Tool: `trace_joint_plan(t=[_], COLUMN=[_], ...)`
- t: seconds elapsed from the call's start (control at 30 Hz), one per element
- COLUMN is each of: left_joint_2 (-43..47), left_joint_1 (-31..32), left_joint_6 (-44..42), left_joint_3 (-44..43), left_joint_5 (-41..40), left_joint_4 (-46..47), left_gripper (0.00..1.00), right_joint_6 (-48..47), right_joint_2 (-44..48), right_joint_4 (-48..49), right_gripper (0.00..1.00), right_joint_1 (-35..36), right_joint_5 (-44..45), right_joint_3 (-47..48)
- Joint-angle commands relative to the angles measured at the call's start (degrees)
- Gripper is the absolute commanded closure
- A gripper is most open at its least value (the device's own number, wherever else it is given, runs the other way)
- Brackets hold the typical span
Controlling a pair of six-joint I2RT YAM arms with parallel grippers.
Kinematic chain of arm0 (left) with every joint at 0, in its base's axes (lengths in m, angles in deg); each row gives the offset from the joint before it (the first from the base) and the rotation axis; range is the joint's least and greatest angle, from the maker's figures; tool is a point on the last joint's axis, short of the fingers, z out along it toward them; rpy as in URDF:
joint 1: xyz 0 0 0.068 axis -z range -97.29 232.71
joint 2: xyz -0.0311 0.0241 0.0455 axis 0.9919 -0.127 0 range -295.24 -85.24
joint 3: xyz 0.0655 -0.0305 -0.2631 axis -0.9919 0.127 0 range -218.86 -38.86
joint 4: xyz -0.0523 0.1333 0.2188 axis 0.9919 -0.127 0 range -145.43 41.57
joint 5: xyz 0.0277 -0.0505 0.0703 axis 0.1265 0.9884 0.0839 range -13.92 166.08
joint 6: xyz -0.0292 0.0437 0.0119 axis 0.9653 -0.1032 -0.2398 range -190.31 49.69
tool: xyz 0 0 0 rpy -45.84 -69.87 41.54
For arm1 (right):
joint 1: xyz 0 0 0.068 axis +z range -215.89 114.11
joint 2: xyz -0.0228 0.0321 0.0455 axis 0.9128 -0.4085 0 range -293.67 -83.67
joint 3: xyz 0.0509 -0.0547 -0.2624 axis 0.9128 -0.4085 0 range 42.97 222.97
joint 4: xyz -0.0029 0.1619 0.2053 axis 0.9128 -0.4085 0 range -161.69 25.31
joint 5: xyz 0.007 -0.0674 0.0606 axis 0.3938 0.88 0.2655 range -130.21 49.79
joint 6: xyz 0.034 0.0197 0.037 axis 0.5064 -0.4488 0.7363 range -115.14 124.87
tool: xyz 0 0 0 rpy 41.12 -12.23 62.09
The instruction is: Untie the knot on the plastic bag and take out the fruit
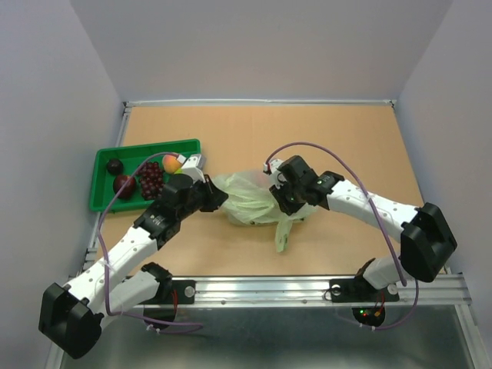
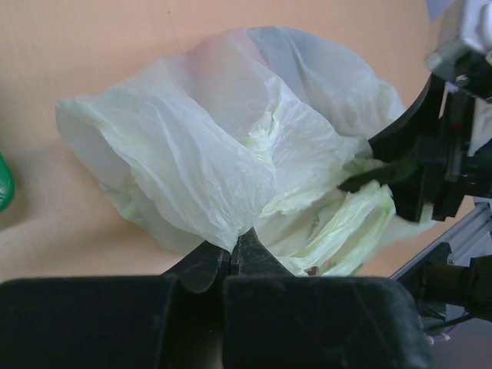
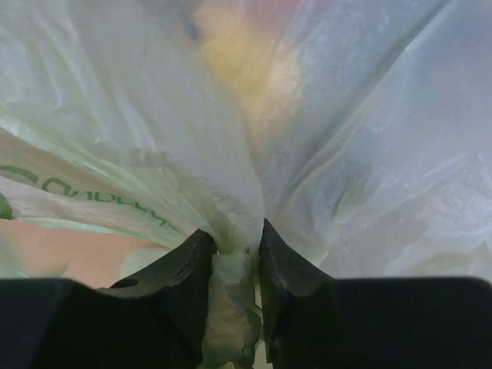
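The pale green plastic bag (image 1: pixel 247 201) lies crumpled on the table between my two grippers. My left gripper (image 1: pixel 218 197) is shut on a pinch of the bag's film at its left side (image 2: pixel 233 244). My right gripper (image 1: pixel 279 201) is closing on a bunched, twisted lump of plastic (image 3: pixel 234 307) at the bag's right side, which looks like the knot. A thin loose tail (image 1: pixel 282 236) hangs toward the near edge. A blurred yellowish-pink fruit (image 3: pixel 246 69) shows through the film in the right wrist view. The rest of the contents is hidden.
A green tray (image 1: pixel 146 144) stands at the left, just behind my left gripper. It holds a dark round fruit (image 1: pixel 114 166), a dark red one (image 1: pixel 124 184), a purple grape bunch (image 1: pixel 151 179) and an orange peach (image 1: pixel 172 163). White walls enclose the table.
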Motion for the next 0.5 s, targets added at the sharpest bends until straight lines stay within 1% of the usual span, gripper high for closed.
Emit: trace_joint_plan(t=[0.0,0.03,0.07,0.13,0.23,0.27,0.3,0.4,0.47], left_joint_2=[0.1,0.2,0.3,0.3,0.3,0.3,0.5,1.0,0.9], left_joint_1=[0.4,0.4,0.3,0.4,0.4,0.4,0.4,0.4,0.3], left_joint_6=[-0.3,-0.3,-0.3,-0.3,0.5,0.6,0.6,0.5,1.1], left_joint_3=[0.2,0.3,0.3,0.5,0.6,0.6,0.7,0.6,0.0], left_joint_5=[1.5,1.1,0.7,-1.4,-4.6,-5.2,-5.4,-5.4,-6.8], left_joint_4=[3.2,2.8,2.4,1.6,-1.5,-2.1,-2.5,-3.3,-4.8], left_gripper=[1.0,0.99,0.99,0.99,0.99,0.99,0.99,0.99,0.99], right_joint_6=[1.8,2.0,2.2,2.3,4.0,4.4,4.8,6.9,7.7], right_joint_2=[0.3,1.1,1.9,4.5,7.5,8.1,8.9,9.4,9.7], right_joint_4=[1.5,1.7,2.0,1.9,1.9,1.9,2.2,2.3,2.3], right_gripper=[0.81,0.88,0.93,0.93,0.94,0.98,0.99,0.99,0.97], right_joint_1=[0.5,0.4,0.4,0.5,0.5,0.5,0.3,-0.1,-0.4], right_joint_5=[-0.2,-0.1,-0.1,0.6,5.1,6.8,12.1,20.7,19.0], right_joint_3=[0.8,1.5,3.2,4.9,7.7,8.1,8.6,9.2,9.4])
